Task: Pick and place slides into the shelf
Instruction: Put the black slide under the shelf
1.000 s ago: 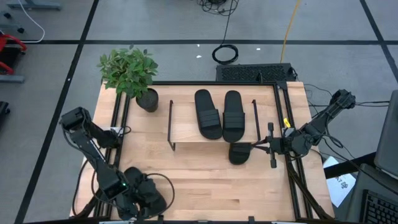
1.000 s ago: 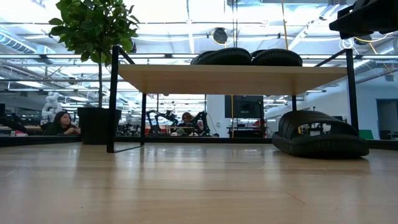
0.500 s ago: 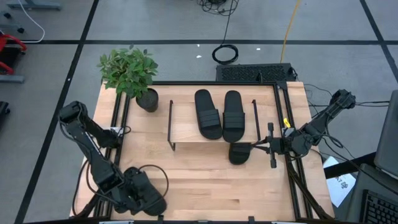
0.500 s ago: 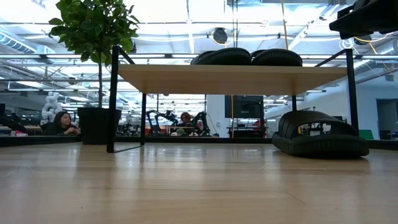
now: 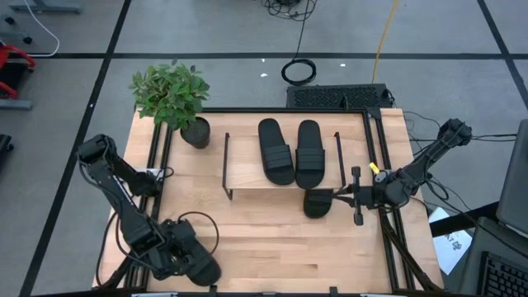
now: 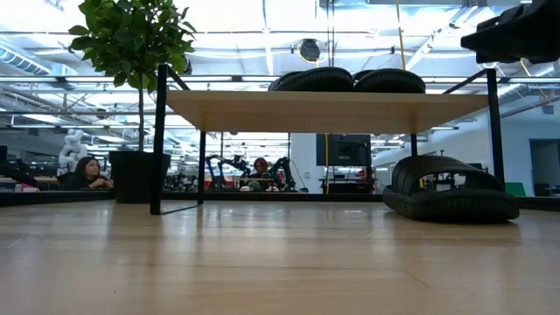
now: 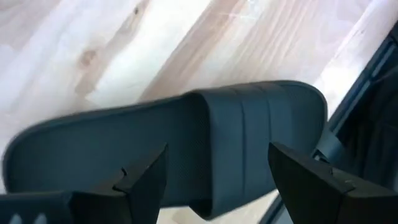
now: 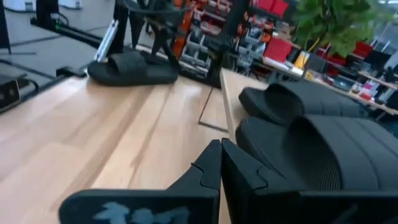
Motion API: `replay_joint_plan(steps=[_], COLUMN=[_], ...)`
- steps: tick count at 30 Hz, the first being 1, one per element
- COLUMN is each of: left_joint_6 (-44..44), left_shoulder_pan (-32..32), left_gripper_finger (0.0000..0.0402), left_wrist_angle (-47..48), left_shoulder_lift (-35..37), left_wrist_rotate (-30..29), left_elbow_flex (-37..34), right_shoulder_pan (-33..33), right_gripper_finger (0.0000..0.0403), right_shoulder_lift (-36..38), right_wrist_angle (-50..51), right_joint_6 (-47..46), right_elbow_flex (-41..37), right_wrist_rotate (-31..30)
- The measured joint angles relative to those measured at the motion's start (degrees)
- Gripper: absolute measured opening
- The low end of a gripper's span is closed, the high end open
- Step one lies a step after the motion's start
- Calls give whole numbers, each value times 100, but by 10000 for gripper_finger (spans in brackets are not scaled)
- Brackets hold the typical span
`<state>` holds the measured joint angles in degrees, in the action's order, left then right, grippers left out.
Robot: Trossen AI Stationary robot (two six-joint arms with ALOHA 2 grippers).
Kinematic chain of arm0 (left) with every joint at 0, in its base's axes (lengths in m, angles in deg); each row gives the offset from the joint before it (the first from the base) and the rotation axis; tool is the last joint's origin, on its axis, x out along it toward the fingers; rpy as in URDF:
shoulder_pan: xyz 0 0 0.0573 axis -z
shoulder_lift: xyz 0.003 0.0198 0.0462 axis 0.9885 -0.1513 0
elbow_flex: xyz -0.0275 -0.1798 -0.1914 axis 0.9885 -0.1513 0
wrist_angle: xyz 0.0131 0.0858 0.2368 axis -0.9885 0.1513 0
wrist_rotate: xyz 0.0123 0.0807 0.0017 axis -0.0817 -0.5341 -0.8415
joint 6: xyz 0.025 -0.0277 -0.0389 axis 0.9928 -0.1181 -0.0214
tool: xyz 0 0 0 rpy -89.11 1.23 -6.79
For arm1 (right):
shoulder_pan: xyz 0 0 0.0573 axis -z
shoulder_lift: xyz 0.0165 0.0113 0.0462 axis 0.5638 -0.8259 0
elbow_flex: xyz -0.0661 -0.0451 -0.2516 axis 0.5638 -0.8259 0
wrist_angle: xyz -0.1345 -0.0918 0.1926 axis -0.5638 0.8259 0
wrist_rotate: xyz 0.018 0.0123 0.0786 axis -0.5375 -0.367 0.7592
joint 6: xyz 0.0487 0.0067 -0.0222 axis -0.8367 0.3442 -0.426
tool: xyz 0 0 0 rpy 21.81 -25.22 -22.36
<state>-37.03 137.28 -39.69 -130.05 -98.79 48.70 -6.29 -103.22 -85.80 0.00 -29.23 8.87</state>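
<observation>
Pale wood tabletop (image 5: 272,239) framed by black rails carries the shelf (image 5: 247,173), a low rack with a light board and thin black side frames, at its far middle, a potted plant (image 5: 173,99) standing just off its left end. Two black slides (image 5: 277,151) lie side by side on the right part of the shelf's top board, touching or nearly so; the low view shows them as twin humps above the board (image 6: 325,111). A third slide (image 6: 451,194) sits on the table under the shelf's right end, its toe poking out at the near edge in the high view. Just beside that toe the right gripper (image 5: 340,196) is held level, its fingers pressed together and holding nothing, as the right wrist view confirms (image 8: 219,163). At the near left corner the left gripper (image 5: 198,268) hangs low over the fourth slide (image 7: 186,143), fingers (image 7: 146,180) part open, one over the footbed and the other over the strap, and not visibly touching it. People sit at benches in the workshop beyond the table.
</observation>
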Motion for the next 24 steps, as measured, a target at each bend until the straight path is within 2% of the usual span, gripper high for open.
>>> replay_joint_plan(steps=[3, 8, 12, 14, 18, 24], left_joint_6=[-29, 9, -197, -313, -243, 96], left_shoulder_pan=[19, 57, 40, 49, 81, 51], left_gripper_finger=[271, 271, 271, 271, 271, 271], left_wrist_angle=[-215, -450, -248, -345, -1310, -3177], left_shoulder_lift=[0, -31, -207, -234, -223, -240], left_wrist_rotate=[15, -252, 98, 278, 175, 3], left_elbow_flex=[0, 2, -136, -281, -706, -1342], right_shoulder_pan=[-1, -3, -7, -7, -5, -5], right_gripper_finger=[0, 0, 0, 0, 0, 0], right_shoulder_lift=[4, 38, 283, 505, 849, 901], right_wrist_angle=[-58, -112, 124, 346, 436, 454], right_joint_6=[67, 304, 415, 293, -24, 117], right_elbow_flex=[0, 17, 164, 330, 394, 238], right_wrist_rotate=[275, 1134, 2068, 2226, 2249, 2244])
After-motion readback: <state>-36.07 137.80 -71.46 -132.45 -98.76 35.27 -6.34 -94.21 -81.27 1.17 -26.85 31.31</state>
